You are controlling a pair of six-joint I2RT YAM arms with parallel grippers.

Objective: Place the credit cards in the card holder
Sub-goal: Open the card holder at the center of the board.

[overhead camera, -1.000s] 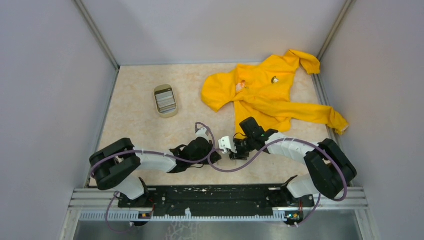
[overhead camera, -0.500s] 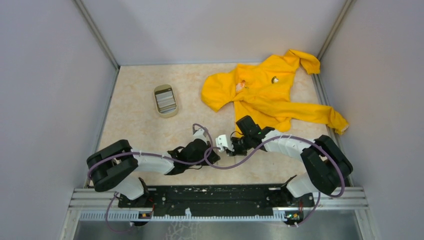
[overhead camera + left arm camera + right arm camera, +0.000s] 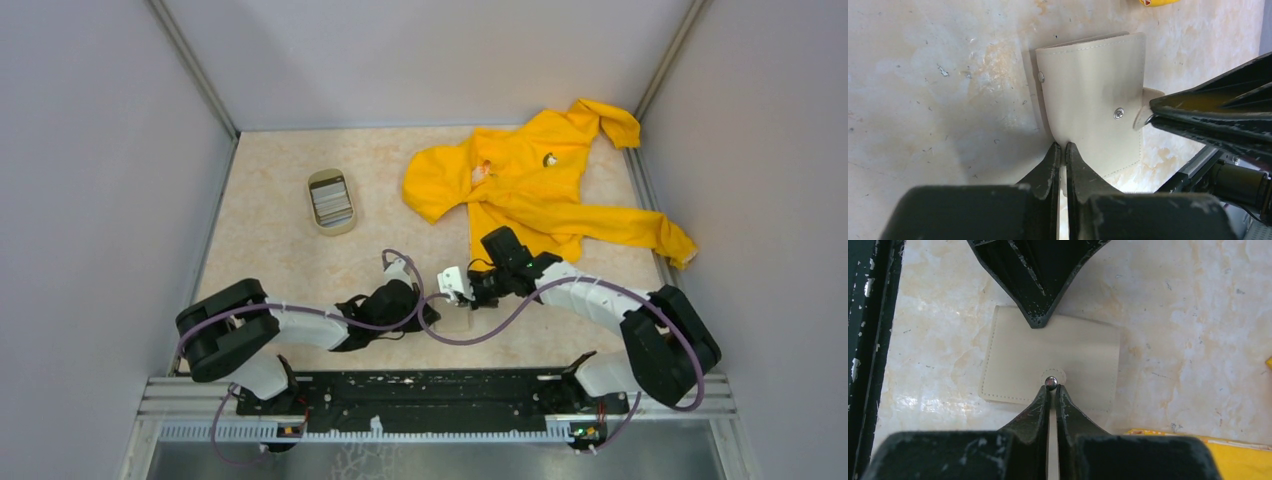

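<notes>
Although the card holder is lying flat on the worktop between the two arms, no card is going into it yet; the task is, I judge, only beginning, because the holder is looking folded shut and must be opened first. The left fingers are standing narrow and are pinching one edge of the holder; the right fingers are pressed nearly together too, and they are gripping the small flap beside the metal snap on the opposite edge; whether the snap is fastened I cannot tell. The credit cards are not showing clearly anywhere; at the far left of the worktop a small oval tray is holding some flat grey pieces, which may be the cards, but from above I am not able to say. The inside of the holder is hidden; in the top view the arms are covering most of it. A yellow garment is lying at the back right, close to the holder.
</notes>
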